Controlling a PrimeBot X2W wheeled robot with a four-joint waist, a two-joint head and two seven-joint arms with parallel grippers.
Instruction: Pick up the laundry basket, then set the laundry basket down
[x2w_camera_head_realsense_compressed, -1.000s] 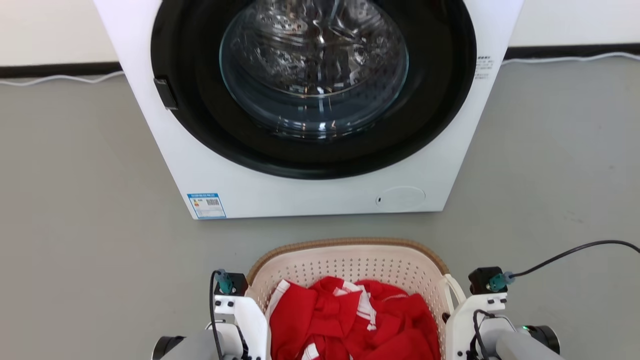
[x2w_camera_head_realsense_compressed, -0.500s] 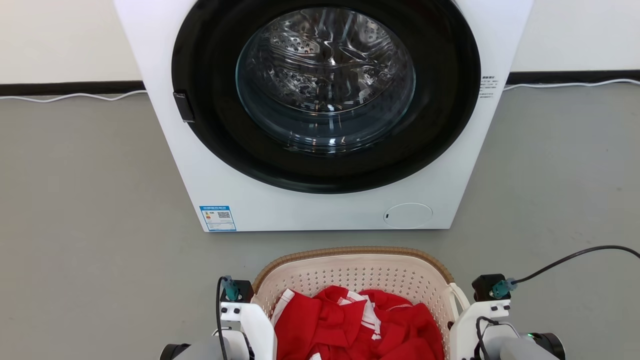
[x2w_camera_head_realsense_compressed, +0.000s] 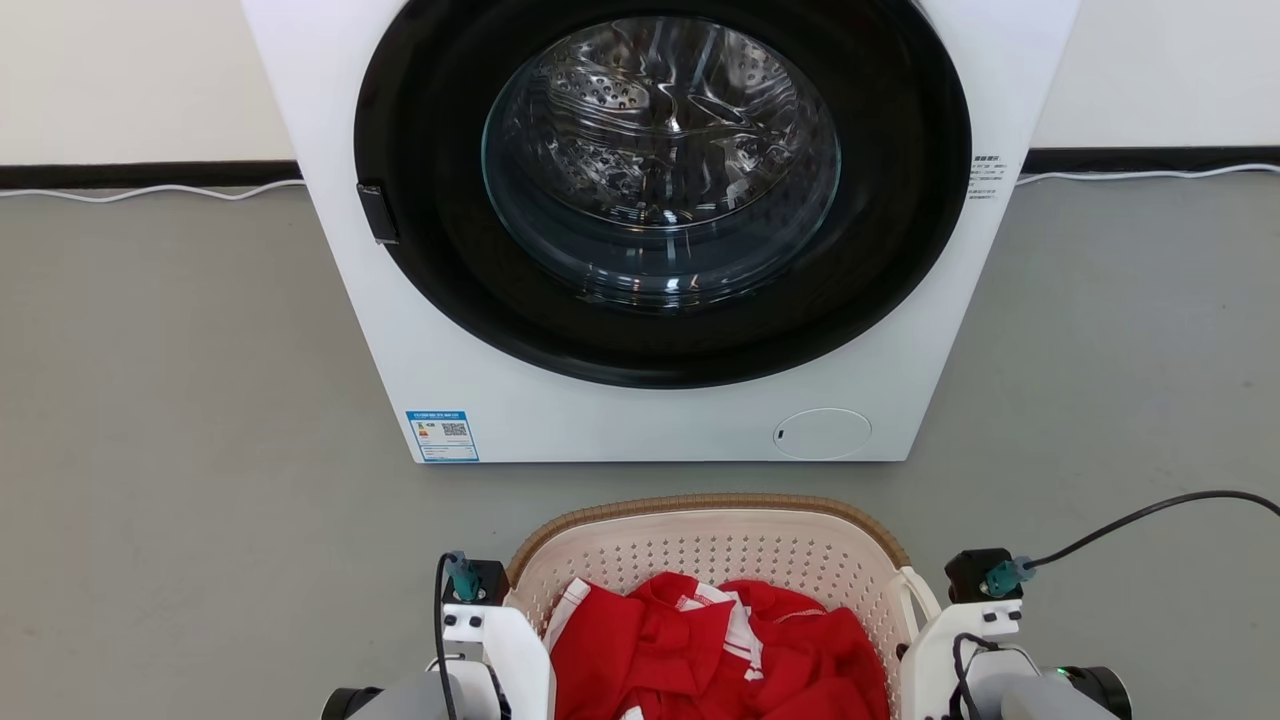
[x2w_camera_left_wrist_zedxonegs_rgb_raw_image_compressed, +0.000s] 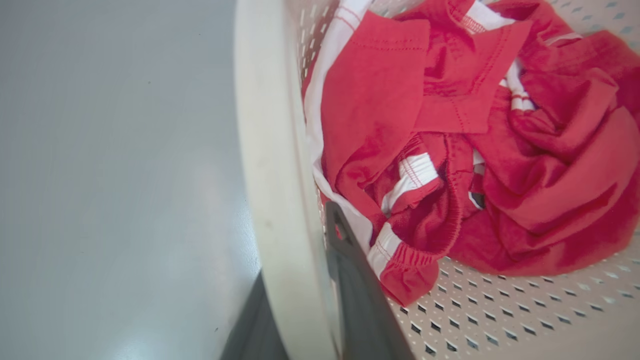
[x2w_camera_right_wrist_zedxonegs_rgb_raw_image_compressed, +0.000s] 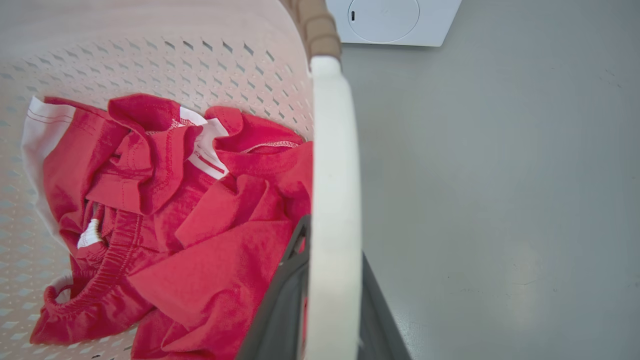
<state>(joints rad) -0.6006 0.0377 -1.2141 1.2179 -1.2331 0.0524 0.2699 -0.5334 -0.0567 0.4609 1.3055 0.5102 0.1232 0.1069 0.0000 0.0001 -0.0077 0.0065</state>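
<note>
**Laundry basket clamped at both handles before the washer**

The laundry basket (x2w_camera_head_realsense_compressed: 715, 503) was seen at the bottom centre of the head view, just below the white washing machine (x2w_camera_head_realsense_compressed: 660, 425), whose round glass door (x2w_camera_head_realsense_compressed: 660, 160) was set in the upper centre. Crumpled red and white clothes (x2w_camera_head_realsense_compressed: 720, 650) were piled inside the basket. In the left wrist view, the left gripper (x2w_camera_left_wrist_zedxonegs_rgb_raw_image_compressed: 297, 250) was closed around the basket's white side handle (x2w_camera_left_wrist_zedxonegs_rgb_raw_image_compressed: 270, 150), one dark finger inside the wall and one outside. In the right wrist view, the right gripper (x2w_camera_right_wrist_zedxonegs_rgb_raw_image_compressed: 334, 250) was likewise clamped on the opposite white handle (x2w_camera_right_wrist_zedxonegs_rgb_raw_image_compressed: 332, 150). Whether the basket was lifted or resting on the grey floor (x2w_camera_head_realsense_compressed: 180, 450) could not be settled, its base being hidden.
</note>
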